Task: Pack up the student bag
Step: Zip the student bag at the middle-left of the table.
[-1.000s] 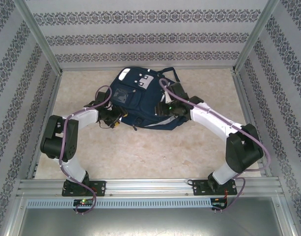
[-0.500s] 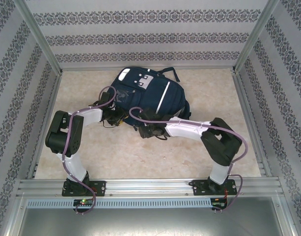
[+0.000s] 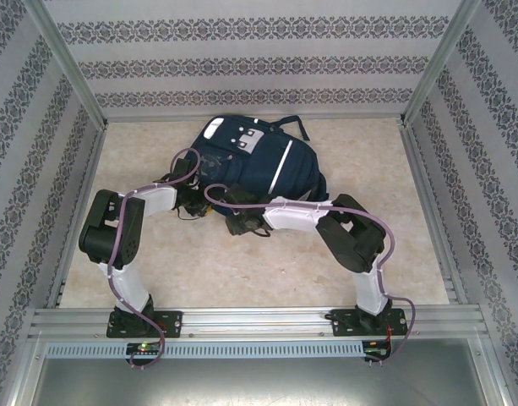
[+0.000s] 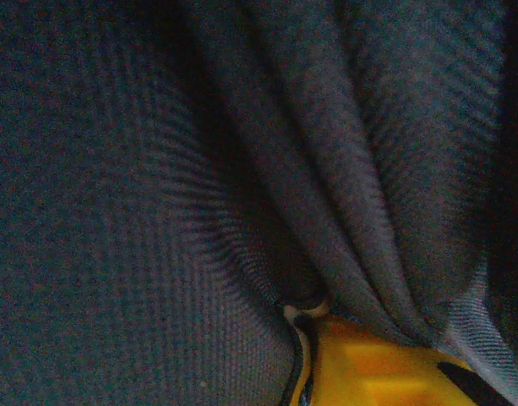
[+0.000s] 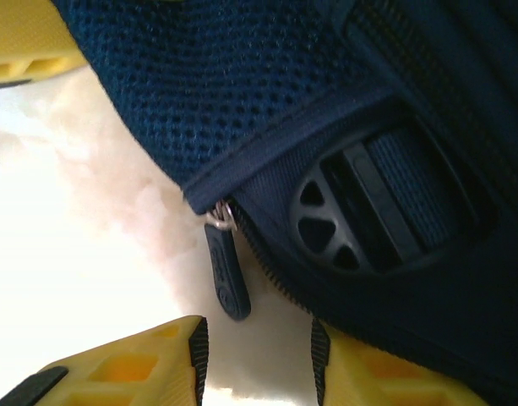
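The student bag (image 3: 263, 161), a navy-blue backpack with a white stripe and grey-white patches, lies at the back middle of the table. My left gripper (image 3: 195, 203) is at the bag's lower left edge. In the left wrist view its yellow finger (image 4: 373, 364) sits under bunched navy fabric (image 4: 199, 169) whose folds run into the jaws, which are still partly open. My right gripper (image 3: 240, 222) is at the bag's near edge. It (image 5: 254, 355) stands open, with the dark zipper pull (image 5: 227, 275) hanging just ahead of the gap, untouched.
A black strap buckle (image 5: 385, 203) sits on the bag right of the zipper. A yellow piece (image 5: 22, 51) shows at the upper left of the right wrist view. Patterned walls and metal posts (image 3: 68, 76) enclose the beige marble table (image 3: 259, 271).
My right arm has swung from the bag's right side across to its near left edge, next to the left gripper. The bag's top looks the same. The left arm shifted only slightly.
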### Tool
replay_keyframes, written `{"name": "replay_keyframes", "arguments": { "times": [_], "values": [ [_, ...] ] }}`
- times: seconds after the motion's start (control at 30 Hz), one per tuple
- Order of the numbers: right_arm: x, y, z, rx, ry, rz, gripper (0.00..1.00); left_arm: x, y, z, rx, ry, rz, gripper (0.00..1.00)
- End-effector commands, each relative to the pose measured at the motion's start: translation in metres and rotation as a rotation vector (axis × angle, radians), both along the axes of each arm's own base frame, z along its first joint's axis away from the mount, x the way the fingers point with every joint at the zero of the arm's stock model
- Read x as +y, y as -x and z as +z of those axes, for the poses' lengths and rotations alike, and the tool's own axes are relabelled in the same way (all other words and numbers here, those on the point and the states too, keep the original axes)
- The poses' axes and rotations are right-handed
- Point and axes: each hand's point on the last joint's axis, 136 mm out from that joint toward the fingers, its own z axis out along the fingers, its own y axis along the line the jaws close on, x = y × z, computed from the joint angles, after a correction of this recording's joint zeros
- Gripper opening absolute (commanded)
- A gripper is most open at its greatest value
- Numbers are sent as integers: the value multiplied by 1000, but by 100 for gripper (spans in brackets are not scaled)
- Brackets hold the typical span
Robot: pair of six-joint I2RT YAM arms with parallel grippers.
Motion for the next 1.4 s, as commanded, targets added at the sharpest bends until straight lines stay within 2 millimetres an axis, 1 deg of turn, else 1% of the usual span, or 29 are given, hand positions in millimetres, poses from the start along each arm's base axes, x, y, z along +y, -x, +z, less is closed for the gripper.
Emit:
{"name": "replay_keyframes", "arguments": {
  "times": [0.0, 0.2, 0.3, 0.4, 0.6, 0.67, 0.77, 0.93, 1.0, 1.07, 1.1, 1.17, 1.23, 1.37],
  "values": [
    [4, -7, 2, -45, 52, 9, 38, -12, 1, -10, 10, -1, -31, 35],
    [3, -7, 9, -93, 138, 12, 31, -12, 2, -11, 14, -6, -27, 35],
    [5, -5, 15, -135, 191, 22, 31, -12, 1, -11, 13, -5, -29, 35],
    [13, -2, 18, -171, 224, 51, 32, -12, 1, -10, 14, -6, -29, 35],
    [14, 0, -2, -131, 294, 64, 29, -13, 0, -9, 13, -3, -34, 35],
    [16, 0, -5, -126, 296, 69, 27, -13, 1, -10, 15, -5, -35, 35],
    [11, -3, -11, -120, 325, 52, 27, -13, 2, -10, 17, -4, -37, 35],
    [8, -1, -17, -107, 345, 53, 27, -12, 3, -10, 17, -5, -38, 36],
    [7, 0, -13, -112, 339, 47, 26, -12, 3, -10, 17, -8, -36, 35],
    [8, 3, -3, -137, 304, 47, 26, -10, 1, -9, 12, -16, -32, 22],
    [8, 4, 3, -150, 286, 44, 27, -9, 0, -9, 12, -26, -29, 21],
    [9, 3, 14, -183, 254, 40, 28, -6, -4, -9, 22, -46, -24, 21],
    [8, 2, 19, -205, 245, 40, 28, -7, -8, -13, 41, -48, -18, 21],
    [10, 1, 18, -215, 250, 55, 28, -8, -13, -16, 70, -39, -7, 20]
  ]
}}
